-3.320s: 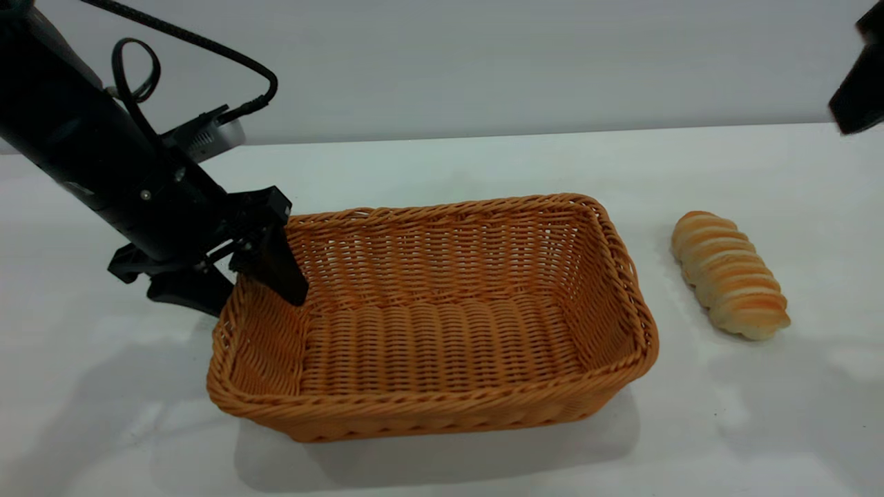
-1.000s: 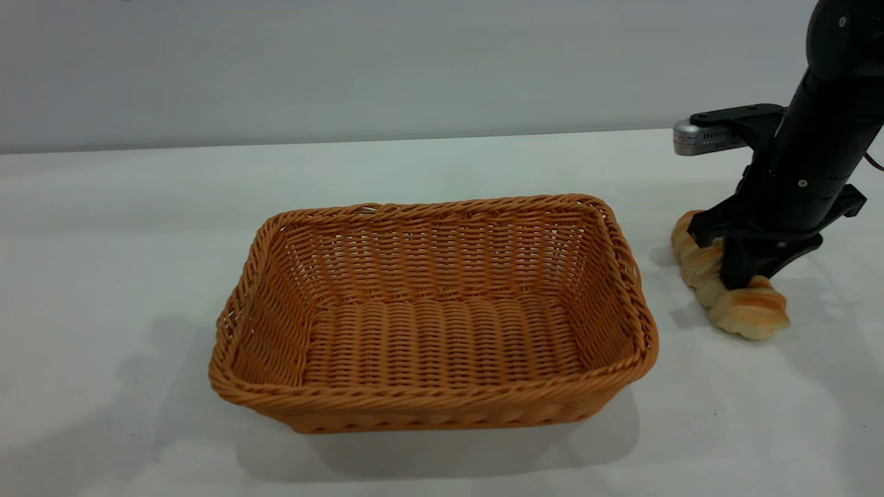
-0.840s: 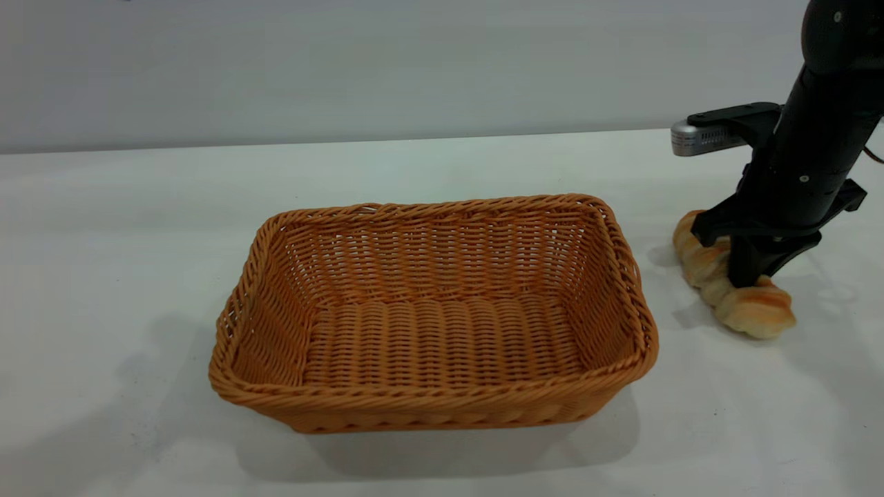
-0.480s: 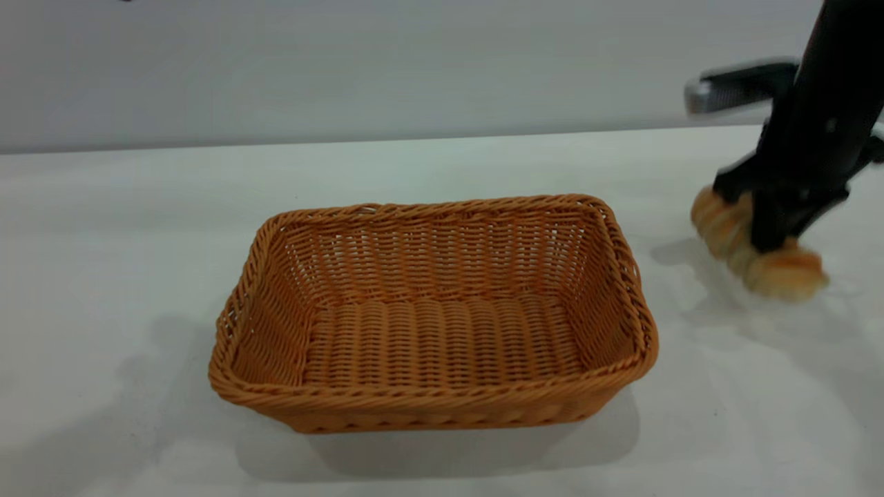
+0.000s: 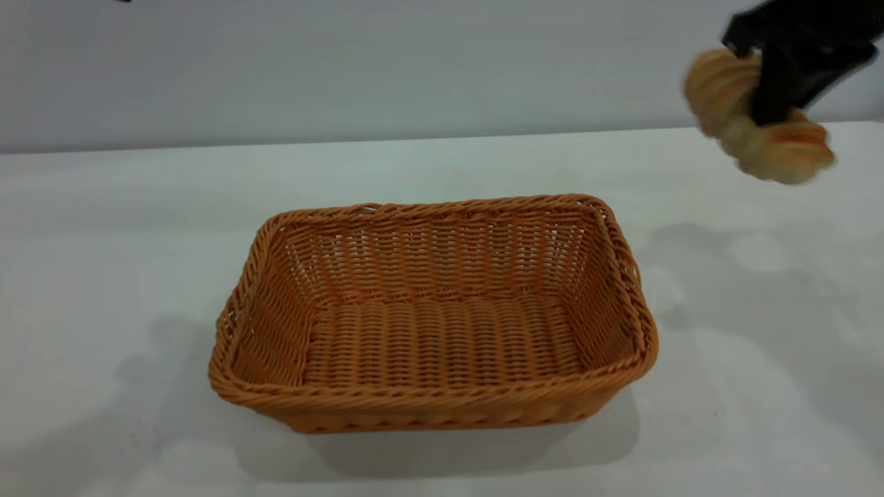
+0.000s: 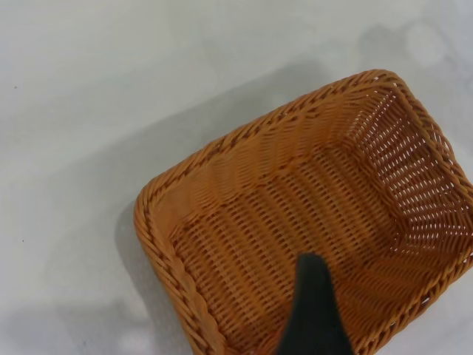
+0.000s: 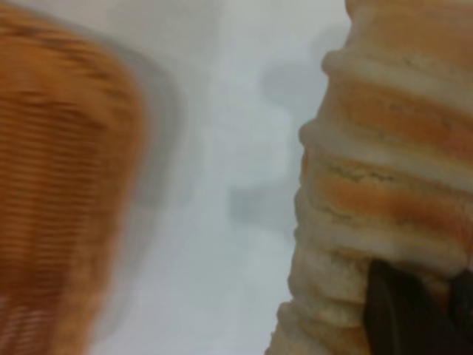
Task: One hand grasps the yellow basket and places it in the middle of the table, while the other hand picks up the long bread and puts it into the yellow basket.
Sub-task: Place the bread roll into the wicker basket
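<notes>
The yellow basket (image 5: 442, 206) stands empty and upright in the middle of the white table (image 5: 103, 207). My right gripper (image 5: 773, 103) is shut on the long bread (image 5: 784, 152) and holds it in the air at the far right, well above the table and clear of the basket. In the right wrist view the bread (image 7: 384, 148) fills the side by a black finger (image 7: 395, 314), with the basket (image 7: 59, 185) off to one side. My left gripper (image 6: 314, 310) is out of the exterior view; its wrist view looks down on the basket (image 6: 185, 266) from above.
A plain grey wall (image 5: 345, 69) runs behind the table. White tabletop lies on all sides of the basket, with the arm's shadow (image 5: 760, 290) on it to the right.
The left arm let go of the basket and withdrew out of view. The right gripper closed on the bread where it lay and has lifted it up off the table.
</notes>
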